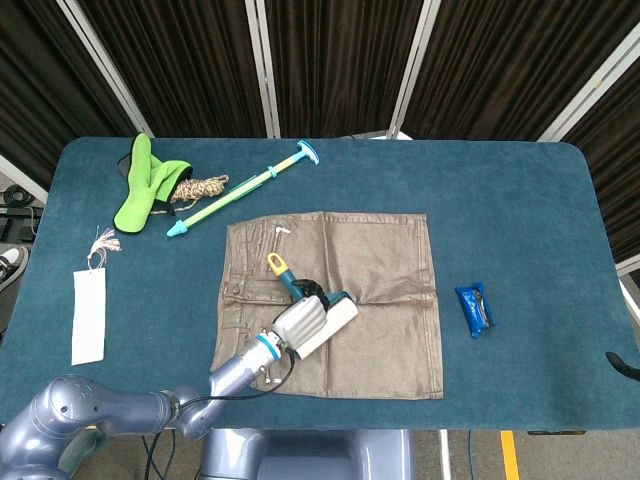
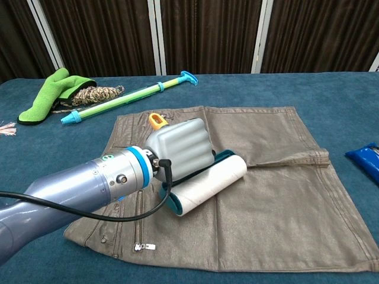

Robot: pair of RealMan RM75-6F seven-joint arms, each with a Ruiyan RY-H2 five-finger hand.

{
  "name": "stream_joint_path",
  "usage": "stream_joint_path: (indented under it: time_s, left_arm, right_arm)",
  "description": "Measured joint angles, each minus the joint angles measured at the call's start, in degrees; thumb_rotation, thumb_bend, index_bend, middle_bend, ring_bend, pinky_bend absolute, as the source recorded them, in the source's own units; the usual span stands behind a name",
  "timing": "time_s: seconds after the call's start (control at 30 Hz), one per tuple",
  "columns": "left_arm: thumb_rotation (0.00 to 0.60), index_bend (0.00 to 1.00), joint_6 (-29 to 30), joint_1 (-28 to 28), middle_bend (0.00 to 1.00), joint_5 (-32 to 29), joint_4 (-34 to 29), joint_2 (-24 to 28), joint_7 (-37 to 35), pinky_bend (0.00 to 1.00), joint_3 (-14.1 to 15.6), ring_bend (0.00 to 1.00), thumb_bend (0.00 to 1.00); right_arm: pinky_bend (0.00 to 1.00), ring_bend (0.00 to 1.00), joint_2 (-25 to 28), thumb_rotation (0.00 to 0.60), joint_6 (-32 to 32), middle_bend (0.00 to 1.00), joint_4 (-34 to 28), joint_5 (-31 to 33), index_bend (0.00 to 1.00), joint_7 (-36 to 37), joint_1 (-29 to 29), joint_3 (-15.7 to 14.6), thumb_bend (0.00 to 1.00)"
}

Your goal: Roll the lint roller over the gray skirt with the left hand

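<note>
The gray skirt (image 1: 380, 260) (image 2: 266, 195) lies flat in the middle of the blue table. My left hand (image 1: 300, 322) (image 2: 177, 145) grips the lint roller by its teal handle with an orange end (image 1: 275, 264) (image 2: 156, 120). The white roll (image 1: 335, 320) (image 2: 210, 184) lies pressed on the skirt near its middle, left of the horizontal crease. A dark tip of my right hand (image 1: 623, 364) shows at the right edge of the head view; the rest of it is out of sight.
A green mitt (image 1: 140, 185) (image 2: 50, 89), a bundle of rope (image 1: 200, 188) (image 2: 95, 93) and a long green-and-blue stick (image 1: 240, 188) (image 2: 130, 94) lie at the back left. A white tag (image 1: 88, 315) lies at the left, a blue packet (image 1: 474, 308) (image 2: 364, 158) right of the skirt.
</note>
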Motion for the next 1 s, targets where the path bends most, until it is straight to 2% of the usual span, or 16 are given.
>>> stream_joint_path:
  time_s: [0.43,1.0]
  left_arm:
    - [0.6,0.68,2.1,4.0,0.53,-1.4,1.4,5.4,-5.8,0.51,-0.6,0.43,0.89]
    - [0.6,0.68,4.1,11.3,0.53,-1.4,6.1,11.9,-18.9,0.51,0.0,0.43,0.89]
  right_arm:
    - [0.0,0.0,-0.3,0.6,0.0,0.0,-0.3,-0.2,0.0,-1.3,0.1,-0.2,0.0]
    - [0.0,0.0,-0.3,0.6,0.4,0.0,-0.7,-0.8,0.0,-1.7,0.0,-0.3,0.0]
